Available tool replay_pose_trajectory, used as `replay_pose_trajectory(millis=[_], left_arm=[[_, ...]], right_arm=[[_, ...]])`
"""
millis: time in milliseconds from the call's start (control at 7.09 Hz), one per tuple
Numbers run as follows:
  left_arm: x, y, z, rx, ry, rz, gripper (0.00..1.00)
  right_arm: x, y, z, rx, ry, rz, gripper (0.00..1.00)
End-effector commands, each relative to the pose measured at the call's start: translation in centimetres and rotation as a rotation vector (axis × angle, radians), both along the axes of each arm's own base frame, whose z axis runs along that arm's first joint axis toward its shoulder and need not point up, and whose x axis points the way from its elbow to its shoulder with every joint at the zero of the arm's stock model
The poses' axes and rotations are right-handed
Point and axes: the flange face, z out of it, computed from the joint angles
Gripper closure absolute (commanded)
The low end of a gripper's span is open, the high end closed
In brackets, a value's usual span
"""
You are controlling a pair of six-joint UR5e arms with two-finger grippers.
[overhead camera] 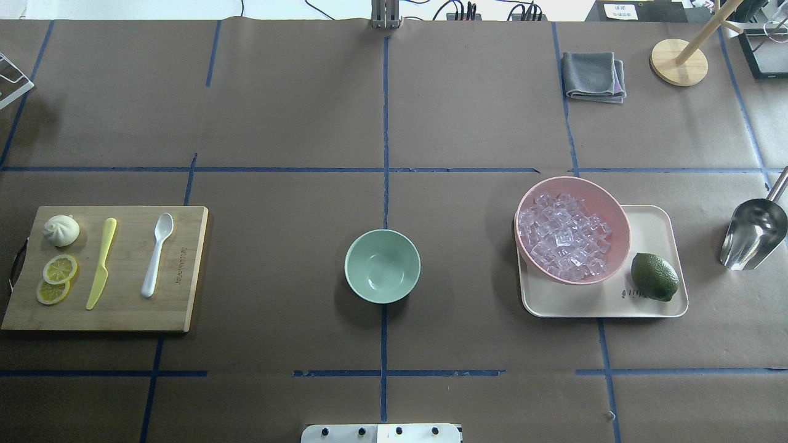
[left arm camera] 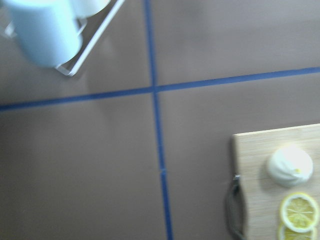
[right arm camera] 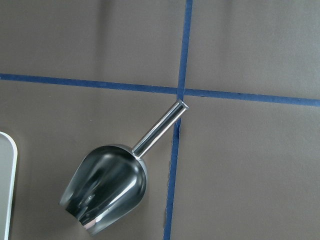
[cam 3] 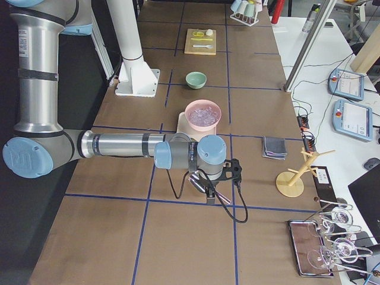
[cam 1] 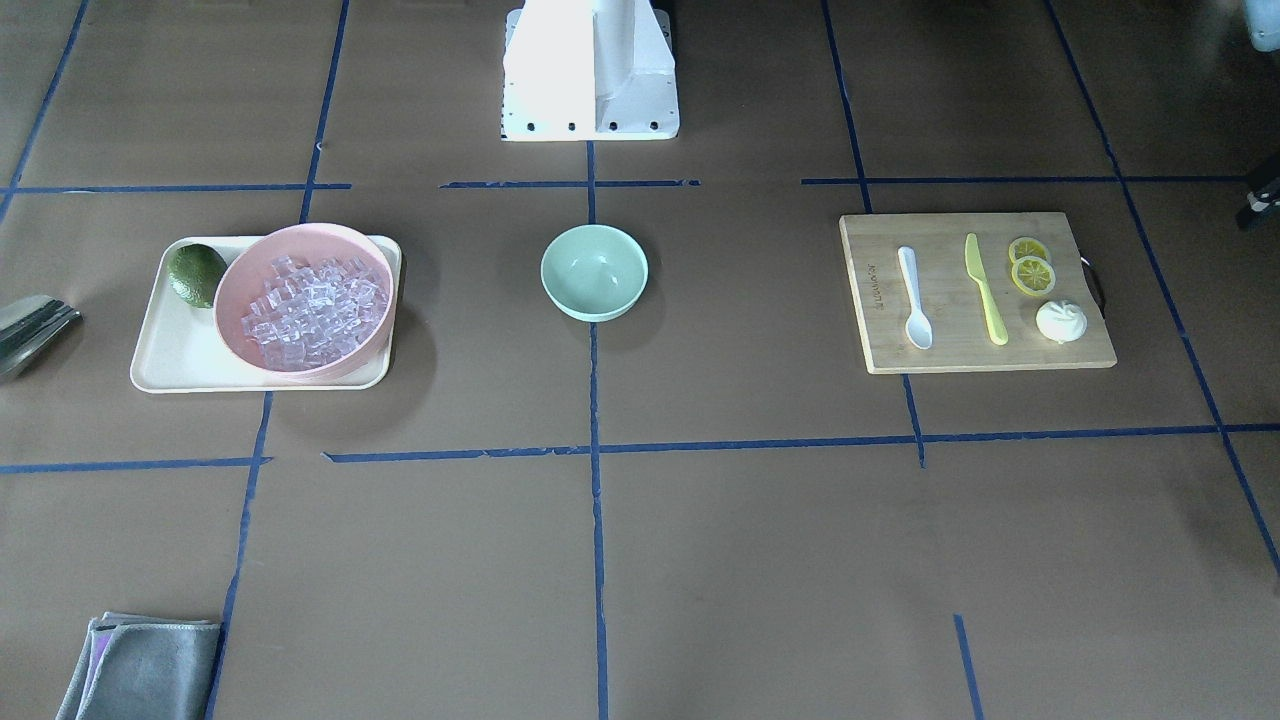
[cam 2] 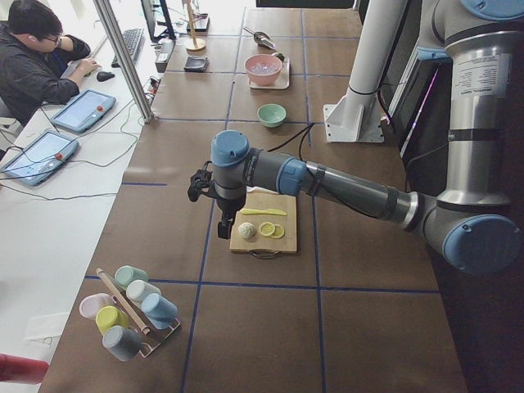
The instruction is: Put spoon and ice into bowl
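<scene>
The white spoon (overhead camera: 157, 255) lies on a wooden cutting board (overhead camera: 178, 289) at the table's left, scoop pointing away from the robot. The mint-green bowl (overhead camera: 382, 266) stands empty at the centre. Clear ice cubes (overhead camera: 563, 234) are heaped in a pink bowl (overhead camera: 617, 212) on the right. My left gripper (cam 2: 223, 228) hangs above the table just off the board's handle end. My right gripper (cam 3: 209, 191) hangs above a metal scoop (right arm camera: 107, 187). They show only in the side views, and both are wide open.
On the board lie a yellow-green knife (overhead camera: 101, 261), lemon slices (overhead camera: 60, 269) and a bun (overhead camera: 61, 230). A cream tray (overhead camera: 652, 224) holds the pink bowl and a lime (overhead camera: 654, 277). A grey cloth (overhead camera: 593, 75) and wooden stand (overhead camera: 678, 61) are far right.
</scene>
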Motion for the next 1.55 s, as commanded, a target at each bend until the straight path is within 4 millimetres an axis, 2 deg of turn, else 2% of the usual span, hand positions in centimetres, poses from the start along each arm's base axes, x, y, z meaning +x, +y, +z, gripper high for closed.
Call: replay_pose_trajectory(millis=[0, 282, 564, 987, 1269, 1410], left_arm=[[8.7, 0.2, -3.8, -0.076, 0.032, 0.020, 0.00], [15.4, 2.0, -5.6, -0.140, 0.065, -0.041, 0.00], [22.1, 4.3, -5.8, -0.118, 0.065, -0.085, 0.00], [26.7, 4.3, -3.8, -0.115, 0.035, -0.037, 0.00], [29.1, 4.8, -1.7, -0.109, 0.031, -0.050, 0.00], [29.6, 5.1, -1.7, -0.114, 0.031, -0.045, 0.00]], right_arm=[[0.0, -0.1, -0.1, 0.001, 0.001, 0.000, 0.00], [0.0, 0.0, -0.1, 0.001, 0.001, 0.000, 0.00], [0.0, -0.1, -0.1, 0.001, 0.001, 0.000, 0.00], [0.0, -0.1, 0.0, 0.000, 0.002, 0.000, 0.00], [0.0, -0.1, 0.0, 0.000, 0.001, 0.000, 0.00], [0.0, -0.1, 0.0, 0.000, 0.002, 0.000, 0.00]])
